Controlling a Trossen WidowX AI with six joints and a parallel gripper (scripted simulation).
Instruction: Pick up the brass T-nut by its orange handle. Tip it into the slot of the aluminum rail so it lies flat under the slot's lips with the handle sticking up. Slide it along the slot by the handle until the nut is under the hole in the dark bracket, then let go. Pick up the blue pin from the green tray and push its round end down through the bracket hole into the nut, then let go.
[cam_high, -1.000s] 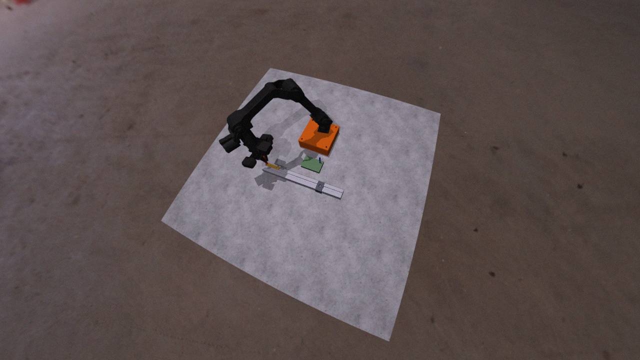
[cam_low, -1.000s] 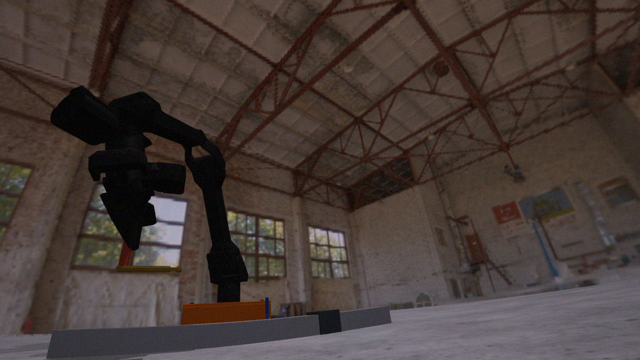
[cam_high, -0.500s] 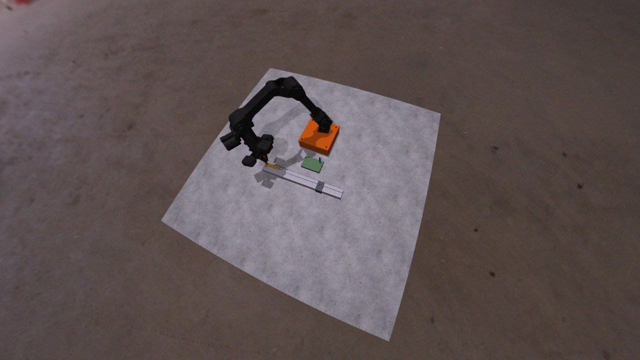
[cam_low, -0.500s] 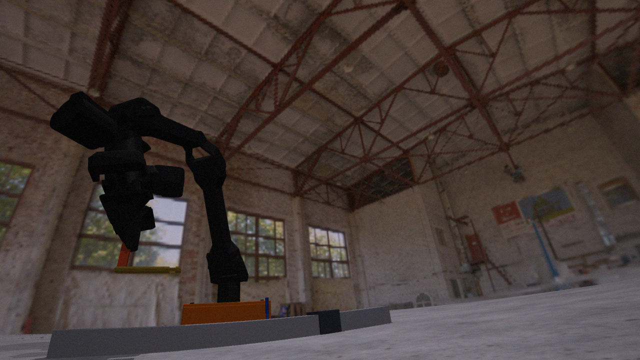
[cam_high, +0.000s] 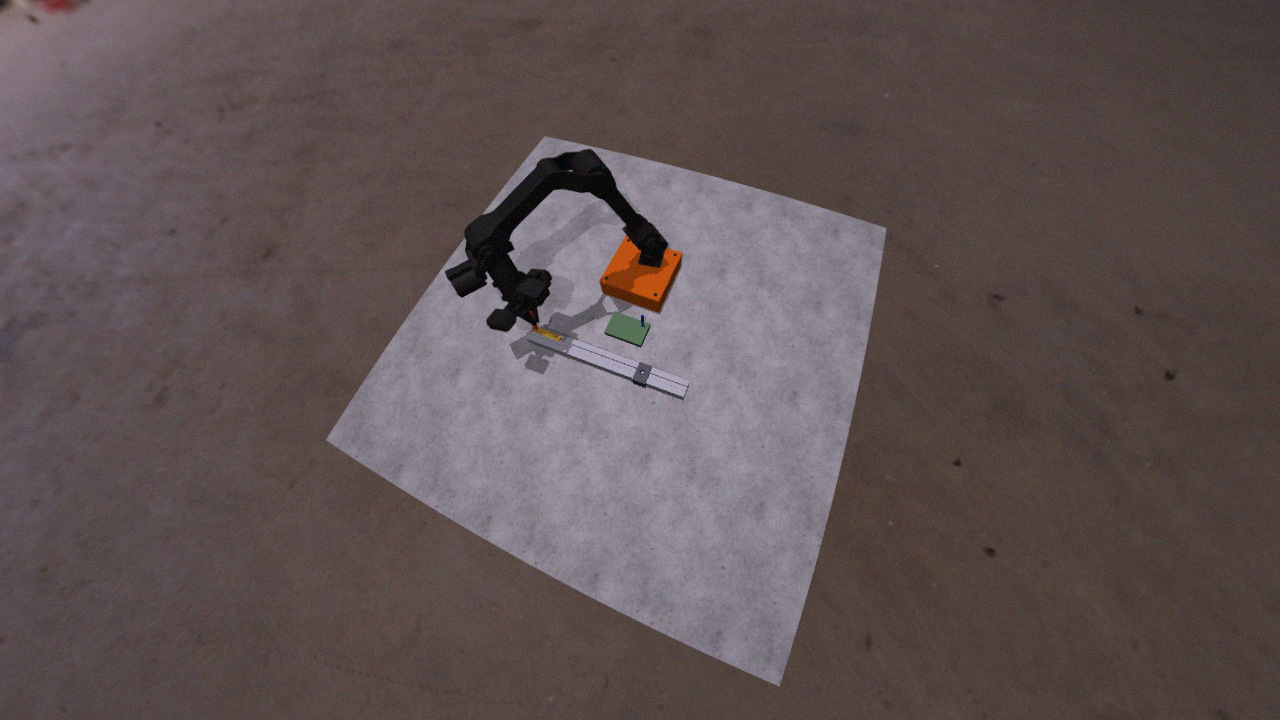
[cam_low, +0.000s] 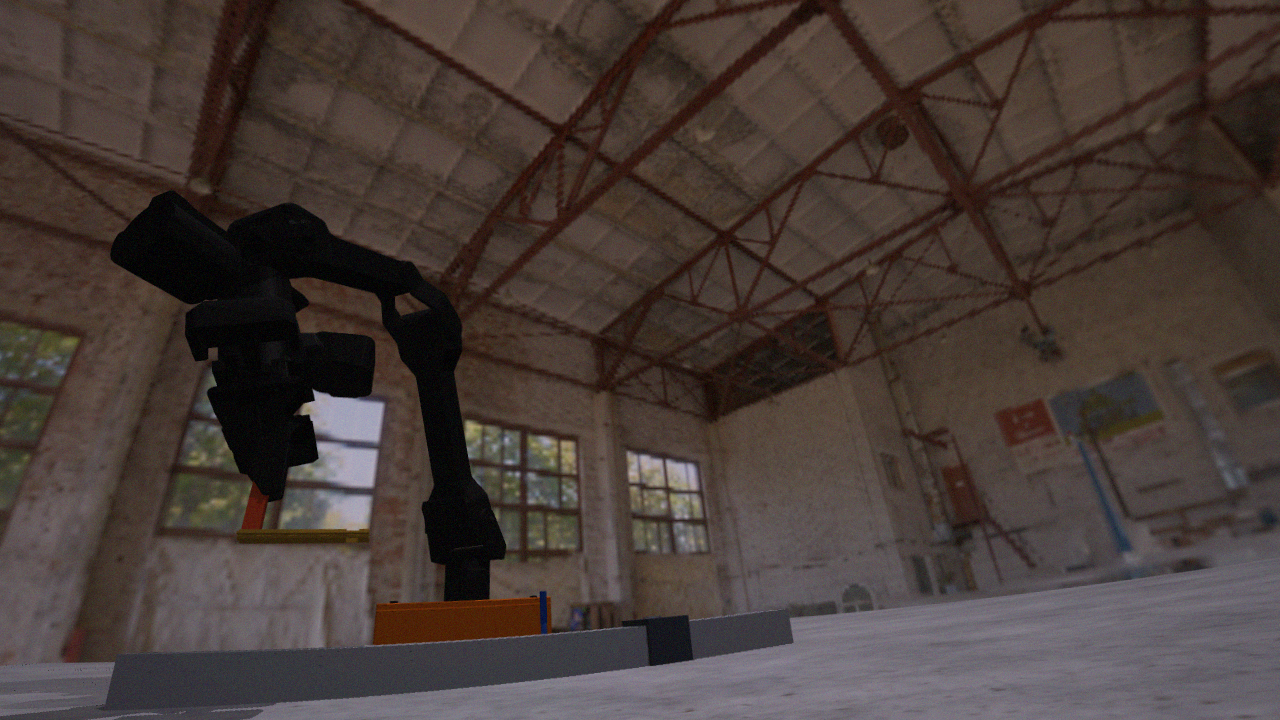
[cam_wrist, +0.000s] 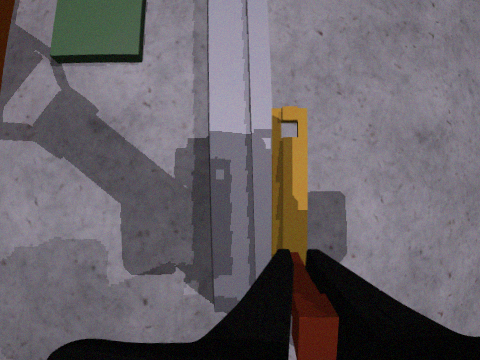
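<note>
Nearly closed, the tool (cam_high: 533, 322) (cam_low: 271, 494) (cam_wrist: 296, 260) grips the orange handle (cam_low: 254, 512) (cam_wrist: 317, 327), with only the handle's narrow width between its fingertips. Below them, the brass T-nut (cam_high: 548, 334) (cam_low: 304, 536) (cam_wrist: 300, 170) hangs in the air from the handle, close to level, its square hole toward the end away from the fingers. It runs roughly parallel to the aluminum rail (cam_high: 608, 360) (cam_low: 384, 665) (cam_wrist: 227, 75), above it and outside the slot, near the end away from the bracket. The rail lies on the counter (cam_high: 671, 537) (cam_low: 984, 662) (cam_wrist: 400, 125). Farther off, the green tray (cam_high: 623, 328) (cam_wrist: 97, 27) sits beside the rail, with the blue pin (cam_high: 642, 320) (cam_low: 543, 611) standing upright in it. Well along the rail, the dark bracket (cam_high: 638, 379) (cam_low: 669, 639) straddles it, its hole showing from above. Behind the tray is the arm's orange base (cam_high: 626, 288) (cam_low: 447, 622).
</note>
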